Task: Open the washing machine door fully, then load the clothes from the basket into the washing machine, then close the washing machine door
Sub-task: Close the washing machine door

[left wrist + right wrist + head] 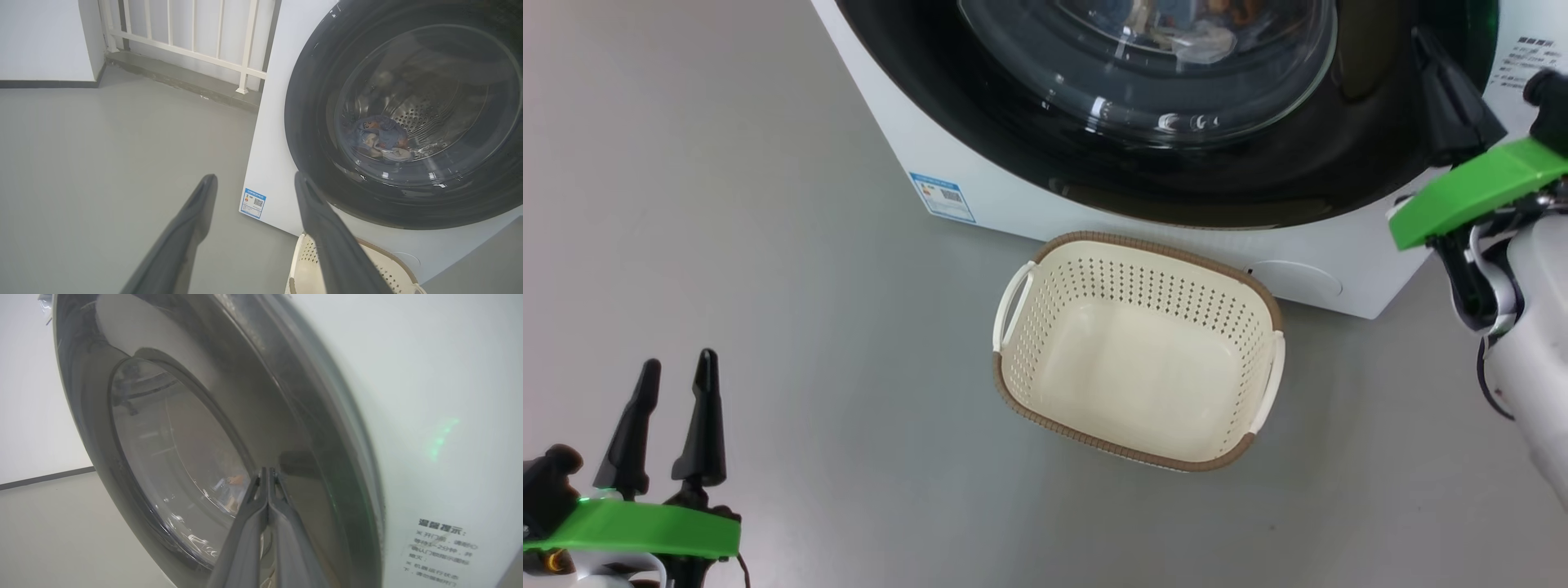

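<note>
Head view has the basket (1152,245) sitting empty on the grey floor (727,245), right in front of the washing machine (915,155) and just beside its lower front panel. The washing machine door (980,122) looks flush against the front, so shut as far as I can tell. There's a little blue label sticker (942,197) on the white corner to the left of the basket.

The left gripper (680,359) is down at the lower left, well apart from both basket and machine. Its two dark fingers are spread wide and there's nothing between them.

In the left wrist view you can see the clothes (380,136) through the glass. They're a small blue bundle with orange bits, lying at the bottom of the perforated steel drum. A white railing (184,36) runs along the back there.

In the right wrist view the right gripper (268,470) has its fingers pressed together with nothing pinched. The tips are up against the glossy black ring of the door, just beside a darker recess. Can't tell if they actually touch it. Some printed text (439,547) sits on the white panel further right.
</note>
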